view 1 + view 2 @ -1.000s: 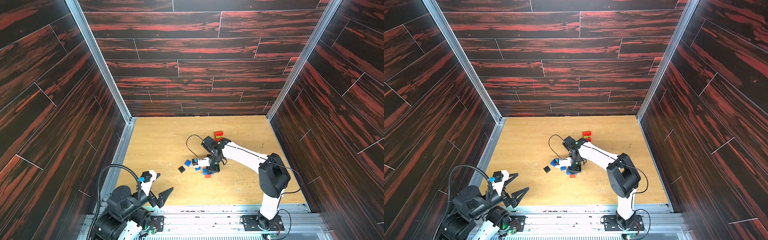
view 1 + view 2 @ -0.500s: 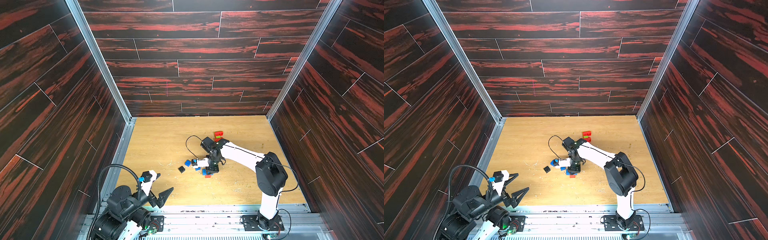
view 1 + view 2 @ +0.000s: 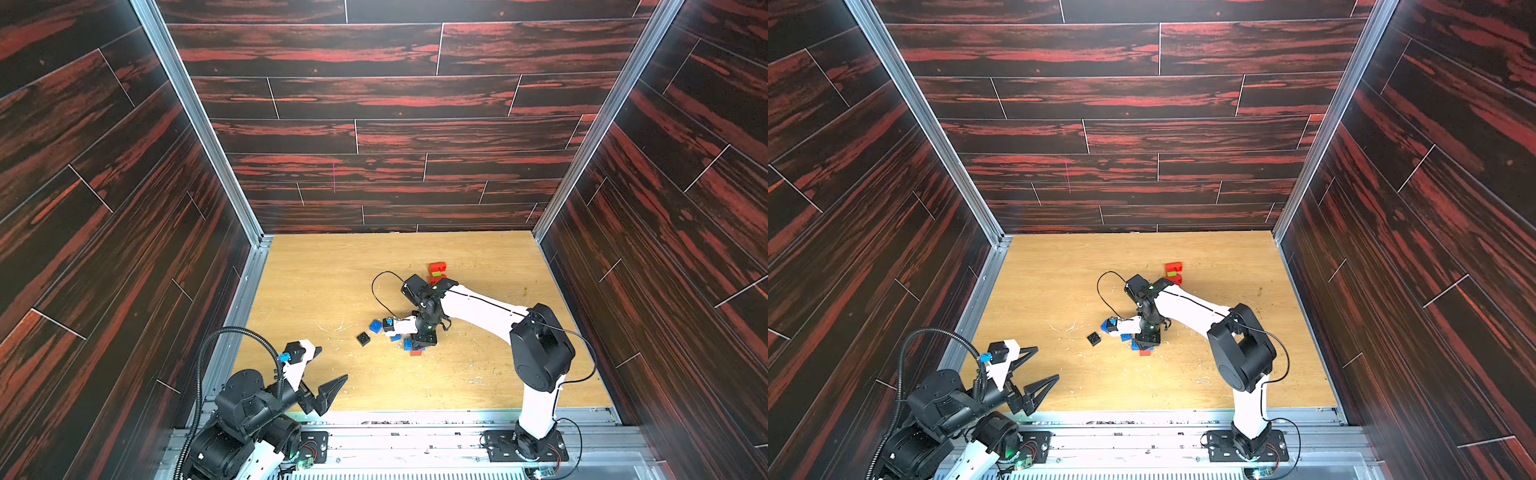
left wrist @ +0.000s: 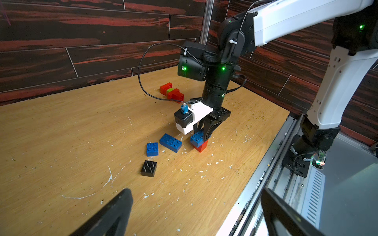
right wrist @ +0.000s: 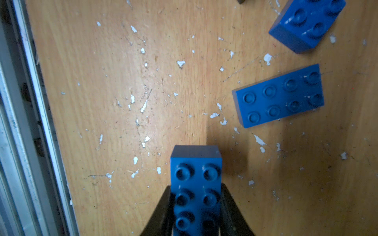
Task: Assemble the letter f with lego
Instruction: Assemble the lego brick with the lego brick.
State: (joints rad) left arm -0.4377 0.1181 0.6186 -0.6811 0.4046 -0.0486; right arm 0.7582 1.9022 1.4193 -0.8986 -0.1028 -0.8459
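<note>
My right gripper is shut on a blue oblong lego brick, its fingers against the brick's long sides. In the left wrist view this blue brick sits on top of a red brick standing on the wooden table. Close by lie a second blue oblong brick, a blue square brick and a black square brick. A cluster of red bricks with a lime green one lies farther back. My left gripper hangs open and empty near the front left corner.
A metal rail runs along the table's front edge, with both arm bases on it. Dark wood-look walls close in the other three sides. A black cable loop hangs from the right wrist. White flecks dot the tabletop.
The right arm's elbow has shifted slightly to the left while its gripper stays on the blue brick. The left arm has not moved.
</note>
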